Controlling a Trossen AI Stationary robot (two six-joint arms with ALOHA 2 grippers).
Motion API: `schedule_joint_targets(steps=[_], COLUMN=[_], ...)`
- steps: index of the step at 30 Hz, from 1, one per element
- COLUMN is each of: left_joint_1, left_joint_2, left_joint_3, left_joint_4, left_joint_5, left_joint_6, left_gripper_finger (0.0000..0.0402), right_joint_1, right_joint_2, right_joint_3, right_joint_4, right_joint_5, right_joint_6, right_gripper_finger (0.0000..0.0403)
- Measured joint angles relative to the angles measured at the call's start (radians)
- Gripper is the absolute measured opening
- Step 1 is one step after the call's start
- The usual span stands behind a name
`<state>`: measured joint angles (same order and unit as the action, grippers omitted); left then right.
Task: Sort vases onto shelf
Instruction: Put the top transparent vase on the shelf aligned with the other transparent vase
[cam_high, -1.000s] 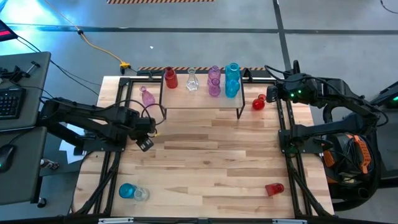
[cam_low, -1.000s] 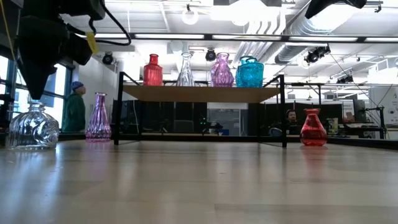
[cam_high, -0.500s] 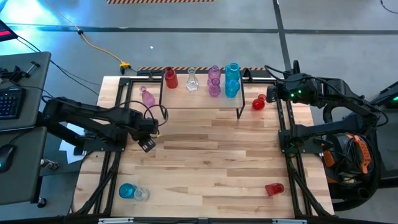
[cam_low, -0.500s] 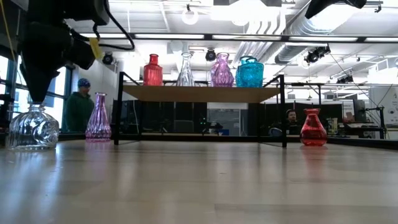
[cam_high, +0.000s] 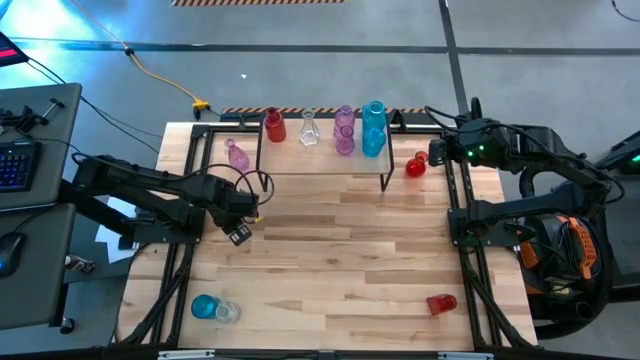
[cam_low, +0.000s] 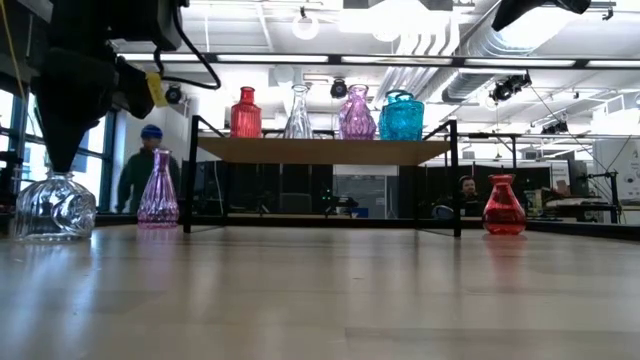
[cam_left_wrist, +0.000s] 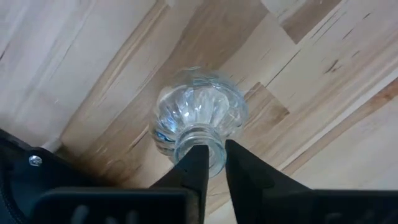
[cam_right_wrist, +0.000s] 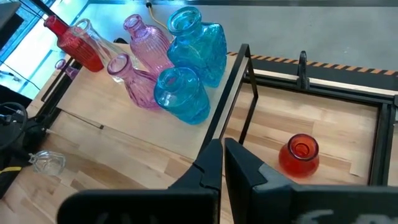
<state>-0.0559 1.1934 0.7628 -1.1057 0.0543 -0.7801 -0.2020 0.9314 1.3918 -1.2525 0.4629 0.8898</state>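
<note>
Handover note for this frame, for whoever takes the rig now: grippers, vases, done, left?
Left gripper: closed on the neck of the clear vase, which stands on the table.
Right gripper: shut, empty, waiting by the shelf's right end.
Done: the shelf holds six vases: red, clear, two pink-purple, two teal.
Left: the gripped vase, pink vase left of the shelf, round red vase right of it, front-right red vase, and front-left teal vase beside a small clear one.

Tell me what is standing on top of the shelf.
On the shelf stand a red vase, a clear vase, two pink-purple vases and two teal blue vases. The vases crowd together, so the wrist view does not show every base.
</note>
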Motion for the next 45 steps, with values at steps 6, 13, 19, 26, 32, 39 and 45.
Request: schedule_joint_targets(steps=[6, 13, 19, 26, 32, 39, 45], left_joint_1=[0.000, 0.000, 0.000, 0.029, 0.091, 0.204, 0.312], left_joint_2=[0.000, -0.006, -0.007, -0.007, -0.007, -0.003, -0.003], left_joint_3=[0.000, 0.040, 0.140, 0.315, 0.497, 0.662, 0.725], left_joint_4=[0.001, -0.004, -0.001, -0.001, 0.004, 0.014, 0.121], left_joint_5=[0.004, 0.023, 0.022, 0.010, -0.046, -0.115, -0.119], left_joint_6=[0.014, 0.033, 0.076, 0.146, 0.219, 0.341, 0.440], left_gripper_finger=[0.0011, 0.0009, 0.0009, 0.0008, 0.0008, 0.0010, 0.0011], right_joint_1=[0.000, 0.000, 0.000, 0.000, 0.000, 0.000, 0.000], right_joint_2=[0.000, 0.000, 0.000, 0.000, 0.000, 0.000, 0.000], right_joint_3=[0.000, 0.000, 0.000, 0.000, 0.000, 0.000, 0.000], right_joint_4=[-0.001, -0.001, -0.001, -0.001, -0.002, -0.005, -0.010], right_joint_5=[0.000, 0.000, 0.001, 0.001, 0.001, 0.003, 0.003], right_joint_6=[0.000, 0.000, 0.000, -0.019, -0.026, -0.043, -0.055], right_gripper_finger=[0.0000, 0.0000, 0.0000, 0.0000, 0.0000, 0.0000, 0.0000])
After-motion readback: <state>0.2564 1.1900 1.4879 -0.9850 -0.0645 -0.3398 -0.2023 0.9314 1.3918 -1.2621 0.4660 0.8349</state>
